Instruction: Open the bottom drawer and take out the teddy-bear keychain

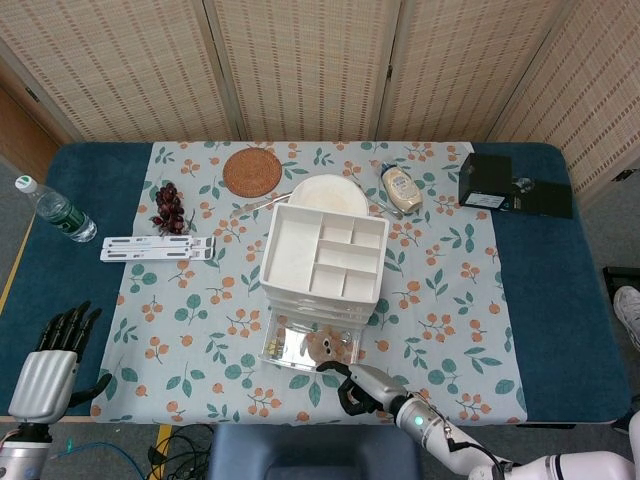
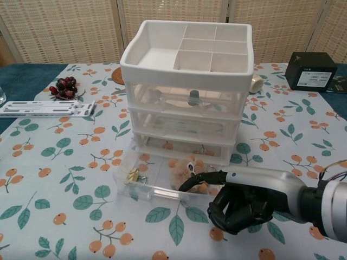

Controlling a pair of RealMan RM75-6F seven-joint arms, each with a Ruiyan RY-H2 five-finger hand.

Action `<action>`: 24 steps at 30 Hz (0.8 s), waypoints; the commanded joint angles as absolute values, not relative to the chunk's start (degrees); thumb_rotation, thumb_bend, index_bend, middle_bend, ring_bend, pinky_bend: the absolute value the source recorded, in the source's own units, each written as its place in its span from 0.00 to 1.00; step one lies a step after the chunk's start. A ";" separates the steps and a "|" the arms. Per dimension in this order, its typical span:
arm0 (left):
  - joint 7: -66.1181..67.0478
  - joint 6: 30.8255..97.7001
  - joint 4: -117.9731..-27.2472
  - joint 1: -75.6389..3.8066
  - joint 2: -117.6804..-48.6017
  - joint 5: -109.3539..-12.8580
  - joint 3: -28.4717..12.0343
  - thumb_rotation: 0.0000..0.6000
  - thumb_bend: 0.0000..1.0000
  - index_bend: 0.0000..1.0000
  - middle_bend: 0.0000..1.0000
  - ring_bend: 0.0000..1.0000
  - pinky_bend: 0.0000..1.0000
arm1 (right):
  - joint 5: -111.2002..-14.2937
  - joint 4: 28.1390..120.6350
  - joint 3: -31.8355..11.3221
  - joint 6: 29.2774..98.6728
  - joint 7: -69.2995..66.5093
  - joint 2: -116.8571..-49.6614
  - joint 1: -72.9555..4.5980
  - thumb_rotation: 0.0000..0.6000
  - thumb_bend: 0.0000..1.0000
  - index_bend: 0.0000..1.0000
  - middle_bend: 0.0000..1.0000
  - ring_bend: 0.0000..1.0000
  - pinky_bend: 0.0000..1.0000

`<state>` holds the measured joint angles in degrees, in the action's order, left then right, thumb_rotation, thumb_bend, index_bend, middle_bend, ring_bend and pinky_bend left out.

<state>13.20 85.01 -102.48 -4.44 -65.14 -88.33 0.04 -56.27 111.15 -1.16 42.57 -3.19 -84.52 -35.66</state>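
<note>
The white drawer unit [image 1: 323, 262] [image 2: 187, 81] stands mid-table with its clear bottom drawer [image 1: 305, 348] [image 2: 157, 180] pulled far out toward me. Inside lies the tan teddy-bear keychain [image 1: 321, 345] [image 2: 184, 168], with small gold clips [image 2: 133, 175] at the drawer's left. My right hand [image 1: 362, 388] [image 2: 238, 201] is at the drawer's front right corner, one finger hooked over the front rim and the others curled in. My left hand [image 1: 52, 364] hangs off the table's near-left edge with its fingers extended, holding nothing.
Behind the drawer unit are a white plate [image 1: 327, 191], a woven coaster [image 1: 251, 171] and a sauce bottle [image 1: 401, 187]. Dark grapes [image 1: 167, 207] and a white strip [image 1: 158, 248] lie at left, a water bottle [image 1: 55, 210] far left, a black box [image 1: 495, 181] far right.
</note>
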 commanded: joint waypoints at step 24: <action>12.99 86.31 -103.55 -3.96 -64.25 -89.53 0.10 1.00 0.20 0.05 0.00 0.01 0.07 | -72.28 116.05 -0.83 49.14 5.45 -78.50 -35.28 1.00 0.68 0.14 0.77 1.00 1.00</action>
<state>12.98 86.29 -103.52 -3.98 -64.27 -89.51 0.10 -70.91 115.96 -0.12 48.45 2.90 -79.07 -34.35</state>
